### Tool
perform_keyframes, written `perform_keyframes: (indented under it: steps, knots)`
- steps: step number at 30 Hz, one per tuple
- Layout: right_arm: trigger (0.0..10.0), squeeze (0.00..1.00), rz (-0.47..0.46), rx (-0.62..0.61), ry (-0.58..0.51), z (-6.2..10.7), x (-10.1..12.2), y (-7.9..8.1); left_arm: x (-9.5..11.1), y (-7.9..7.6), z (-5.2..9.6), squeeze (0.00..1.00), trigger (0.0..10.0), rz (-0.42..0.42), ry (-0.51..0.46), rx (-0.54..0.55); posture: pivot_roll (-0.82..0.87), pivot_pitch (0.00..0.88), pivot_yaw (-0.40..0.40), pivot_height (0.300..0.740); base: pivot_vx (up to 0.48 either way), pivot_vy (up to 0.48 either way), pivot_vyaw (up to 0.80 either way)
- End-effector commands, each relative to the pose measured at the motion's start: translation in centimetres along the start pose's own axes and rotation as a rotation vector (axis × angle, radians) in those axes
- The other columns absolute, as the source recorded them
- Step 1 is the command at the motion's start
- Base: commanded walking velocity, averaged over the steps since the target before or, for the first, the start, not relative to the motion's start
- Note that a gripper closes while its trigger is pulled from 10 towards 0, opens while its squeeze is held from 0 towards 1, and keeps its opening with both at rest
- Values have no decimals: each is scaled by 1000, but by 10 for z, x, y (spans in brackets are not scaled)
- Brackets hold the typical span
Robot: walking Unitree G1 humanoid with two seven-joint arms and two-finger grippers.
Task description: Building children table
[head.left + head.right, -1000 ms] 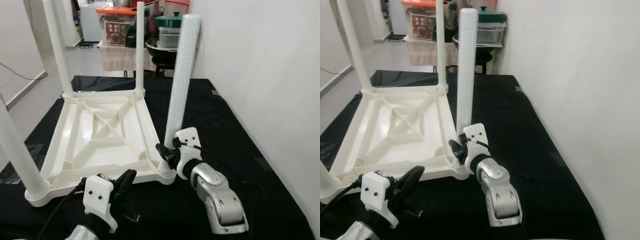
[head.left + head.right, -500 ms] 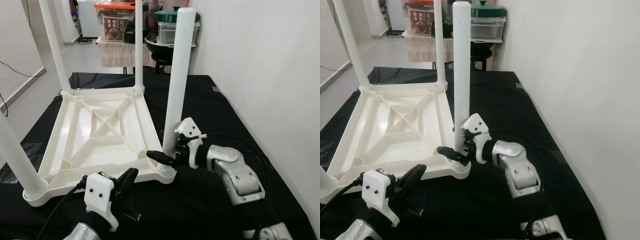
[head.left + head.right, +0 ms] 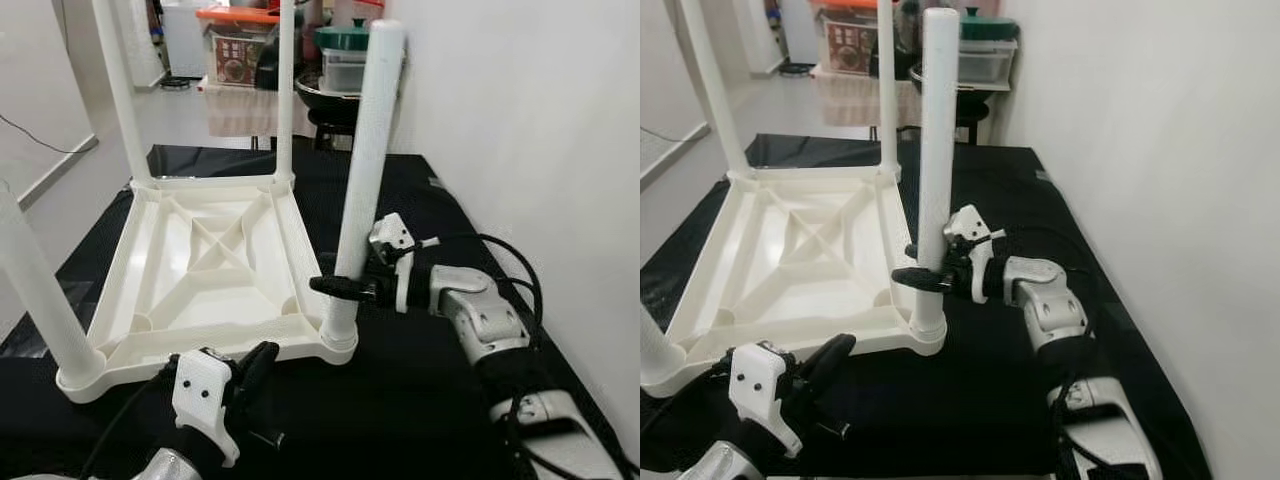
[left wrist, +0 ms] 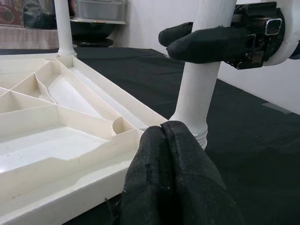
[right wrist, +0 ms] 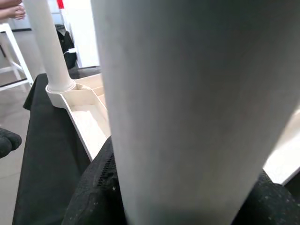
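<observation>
The right end effector (image 3: 335,286) clamps the upright table leg (image 3: 362,170) (long axis vertical) low, above the upturned tabletop (image 3: 200,270).

Over the last second the right gripper (image 3: 335,287) climbed from the foot of the near-right white plastic table leg (image 3: 362,170) to a spot higher on its shaft. Its silver forearm swung from pointing steeply down to lying nearly level, reaching in from the right.

A black cloth (image 3: 420,200) covers the work table beside a white wall (image 3: 520,130), and behind it stand an orange-lidded box (image 3: 236,45), a green-lidded container (image 3: 345,55) and a black pan (image 3: 325,100).
</observation>
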State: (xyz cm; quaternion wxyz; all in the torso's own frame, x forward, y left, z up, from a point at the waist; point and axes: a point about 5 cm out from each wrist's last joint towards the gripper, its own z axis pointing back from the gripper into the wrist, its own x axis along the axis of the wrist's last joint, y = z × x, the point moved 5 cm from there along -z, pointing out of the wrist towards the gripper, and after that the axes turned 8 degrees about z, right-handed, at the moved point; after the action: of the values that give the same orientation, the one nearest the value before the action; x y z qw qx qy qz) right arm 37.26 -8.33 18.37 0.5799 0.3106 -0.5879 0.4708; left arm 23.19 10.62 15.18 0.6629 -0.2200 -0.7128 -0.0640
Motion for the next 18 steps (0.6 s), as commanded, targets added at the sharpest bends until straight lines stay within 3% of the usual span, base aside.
perform_keyframes:
  steps: [1,7,8,9,10,11,13,14,16,18]
  knots:
    - [0,0,12,-6,-1,8,-1,-2,-3,-1,1,0,8745,12,10,-4,63,0,-93,740,0,0,0]
    - [0,0,-11,-31,62,15,-17,8,-1,-1,3,0,8784,13,7,-4,52,0,-94,740,0,0,0]
    - [0,0,-67,-130,152,9,-36,15,0,0,4,0,8824,13,7,-5,45,1,-99,740,0,0,0]
    - [0,0,-182,-452,234,4,-59,20,1,0,5,0,8784,14,6,-6,41,12,-102,740,0,0,0]
    - [0,0,-182,-452,234,4,-59,20,1,0,5,0,8784,14,6,-6,41,12,-102,740,0,0,0]
    - [0,0,-273,-703,316,14,-77,25,2,0,5,0,8784,15,6,-6,41,12,-102,740,0,0,0]
    - [0,0,-359,-715,330,5,-85,71,3,1,5,0,8549,16,5,-8,31,27,-89,740,0,0,0]
    - [0,0,-292,-668,317,0,-79,76,3,2,5,0,8627,15,5,-8,8,17,-70,740,0,0,0]
    - [0,0,-242,-646,312,-2,-76,77,3,2,5,0,8627,14,6,-8,8,17,-70,740,0,0,0]
    - [0,0,-244,-651,319,-1,-78,72,3,2,4,0,8588,18,5,-12,9,22,-74,740,0,0,0]
